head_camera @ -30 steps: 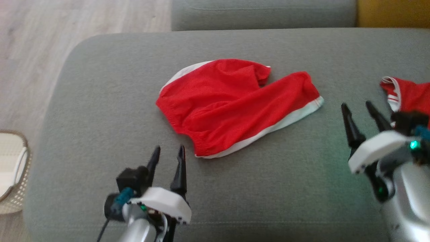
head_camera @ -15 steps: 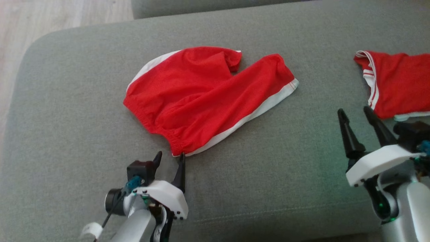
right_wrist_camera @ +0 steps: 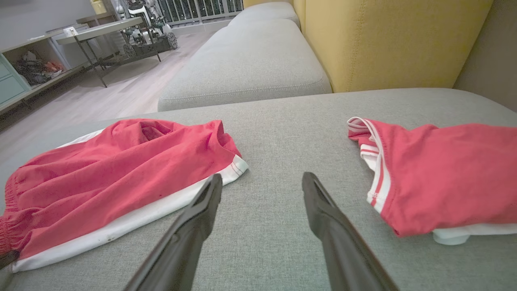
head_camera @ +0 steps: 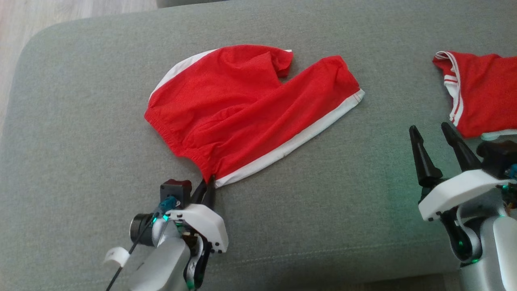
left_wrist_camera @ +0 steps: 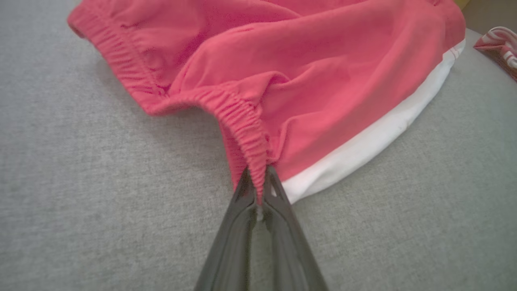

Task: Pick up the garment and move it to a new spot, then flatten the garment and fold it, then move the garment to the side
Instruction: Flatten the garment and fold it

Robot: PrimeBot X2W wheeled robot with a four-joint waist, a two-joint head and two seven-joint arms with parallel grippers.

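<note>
Pinching garment point(head_camera: 250, 109) waistband corner: left gripper point(head_camera: 208, 182).

The red shorts point(head_camera: 250, 117) lie rumpled on the grey sofa cushion point(head_camera: 80, 121), legs pointing away to my right, with a white band point(head_camera: 307, 135) along the near side. The elastic waistband point(left_wrist_camera: 246, 129) faces me, its near corner pinched between my left fingers point(left_wrist_camera: 232, 234).

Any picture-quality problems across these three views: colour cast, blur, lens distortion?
Head view: slightly soft, with a green glow on the sofa cushion beside the right pincer. Left wrist view: the red shorts look washed to pink; the left pincer blurs near the lens, while the waistband is sharp. Right wrist view: wide-angle stretching toward the edges, reds likewise pinkish.
</note>
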